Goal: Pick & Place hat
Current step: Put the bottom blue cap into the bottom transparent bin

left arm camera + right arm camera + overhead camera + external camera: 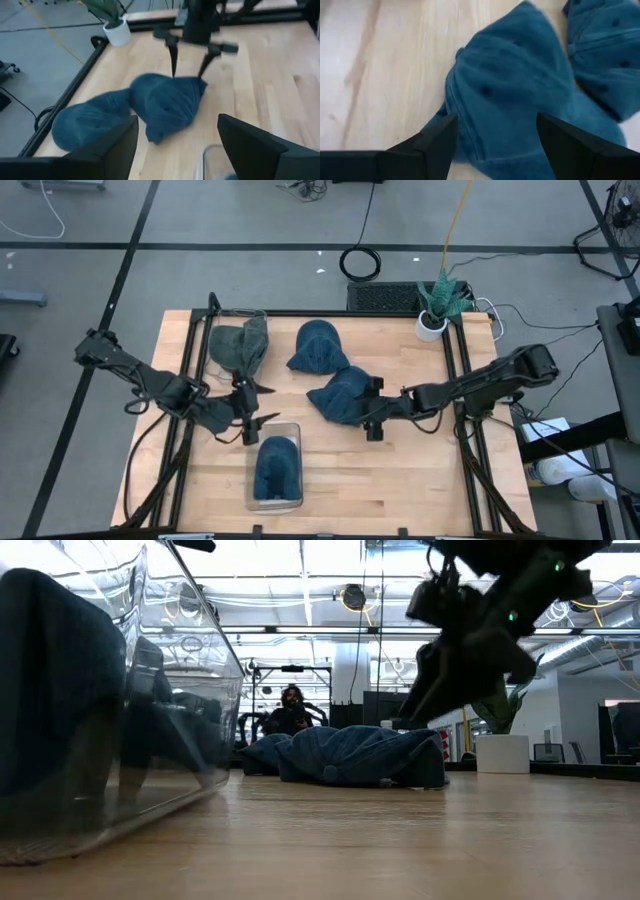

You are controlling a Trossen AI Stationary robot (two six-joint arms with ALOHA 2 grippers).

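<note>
Looks like the reach-and-grab step: right gripper (371, 420) sits mid-frame, jaws spread wide and empty, right at the edge of a blue hat (340, 395). Left gripper (247, 410), also open and holding nothing, hangs just above the bin (276, 467) at lower center, which already has 1 hat inside. Next move probably needs the right one to drop and pinch the fabric.

You see the table (400, 480) from straight overhead, whole. A second camera sits at tabletop level, facing the room. Each wrist camera looks close past its own fingers. All four share the middle blue hat (340, 395).
</note>
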